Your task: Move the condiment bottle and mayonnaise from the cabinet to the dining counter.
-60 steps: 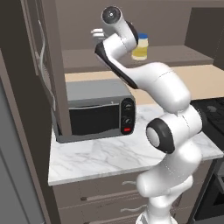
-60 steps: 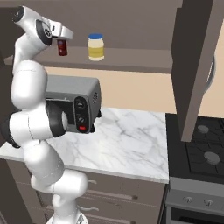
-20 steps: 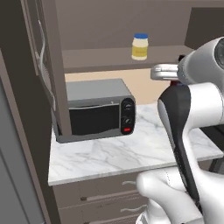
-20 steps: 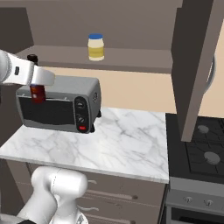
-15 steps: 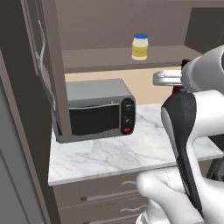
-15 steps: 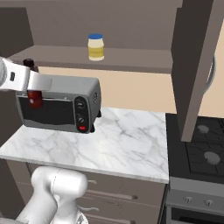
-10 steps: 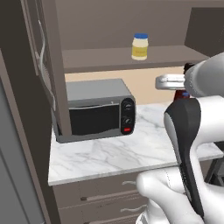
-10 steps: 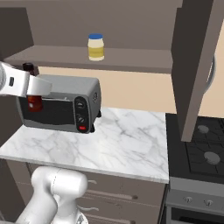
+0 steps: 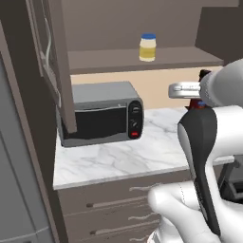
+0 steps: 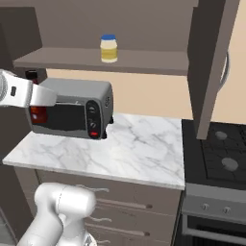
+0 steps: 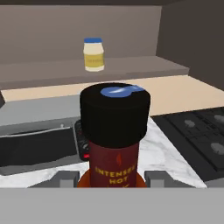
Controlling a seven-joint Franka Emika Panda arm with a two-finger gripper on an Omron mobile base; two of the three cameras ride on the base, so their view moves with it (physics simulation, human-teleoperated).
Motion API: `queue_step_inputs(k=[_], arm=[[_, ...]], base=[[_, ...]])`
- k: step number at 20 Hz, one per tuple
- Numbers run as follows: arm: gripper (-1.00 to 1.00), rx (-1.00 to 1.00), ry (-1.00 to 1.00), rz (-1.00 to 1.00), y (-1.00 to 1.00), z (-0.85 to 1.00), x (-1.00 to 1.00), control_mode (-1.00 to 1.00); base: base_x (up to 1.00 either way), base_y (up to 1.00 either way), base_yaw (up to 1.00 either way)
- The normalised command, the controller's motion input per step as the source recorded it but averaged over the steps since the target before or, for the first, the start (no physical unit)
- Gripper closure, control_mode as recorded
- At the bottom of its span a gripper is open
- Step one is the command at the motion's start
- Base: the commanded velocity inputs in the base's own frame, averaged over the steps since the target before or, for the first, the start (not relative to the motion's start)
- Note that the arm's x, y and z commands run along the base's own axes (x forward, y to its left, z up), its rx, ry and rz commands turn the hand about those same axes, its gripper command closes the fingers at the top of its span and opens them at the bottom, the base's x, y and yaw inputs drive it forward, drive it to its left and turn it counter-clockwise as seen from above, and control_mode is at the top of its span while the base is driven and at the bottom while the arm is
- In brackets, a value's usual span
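The cabinet [image 10: 211,62] stood open above the toaster oven [image 10: 72,114], its door swung aside so I could reach the shelf inside; that was why the jar was in plain sight. The toaster oven sat on the small marble desk [image 10: 139,149] directly below that shelf, with the stove [image 10: 223,153] just beside the desk on the far side from the oven. The dining counter was not something I could make out from here, so by my judgement the carry had only begun.

My arm [image 9: 204,156] was pulled back from the cabinet and folded, the forearm level and the wrist roughly at the height of the toaster oven's top, out in front of it. I judged this a transit pose, drawn clear of the shelf edge before turning away.

The mayonnaise [image 10: 109,48] was on the shelf above the toaster oven, upright and untouched, left for a second trip.

My end effector [image 11: 113,180] was spread wide around the bottle [image 11: 114,135], gripping its middle and holding it upright, cap up, so nothing would tip during the move.
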Motion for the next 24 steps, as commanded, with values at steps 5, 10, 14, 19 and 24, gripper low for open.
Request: queue_step_inputs(k=[5, 10, 14, 19, 24], arm=[[1.00, 0.00, 0.00, 0.00, 0.00, 0.00, 0.00, 1.00], [1.00, 0.00, 0.00, 0.00, 0.00, 0.00, 0.00, 1.00], [1.00, 0.00, 0.00, 0.00, 0.00, 0.00, 0.00, 1.00], [1.00, 0.00, 0.00, 0.00, 0.00, 0.00, 0.00, 1.00], [1.00, 0.00, 0.00, 0.00, 0.00, 0.00, 0.00, 1.00]], base=[[-1.00, -0.14, 0.00], [-0.78, -0.09, -0.18], [-0.01, -0.01, -0.76], [0.00, -0.01, -0.80], [0.00, -0.02, -0.80]])
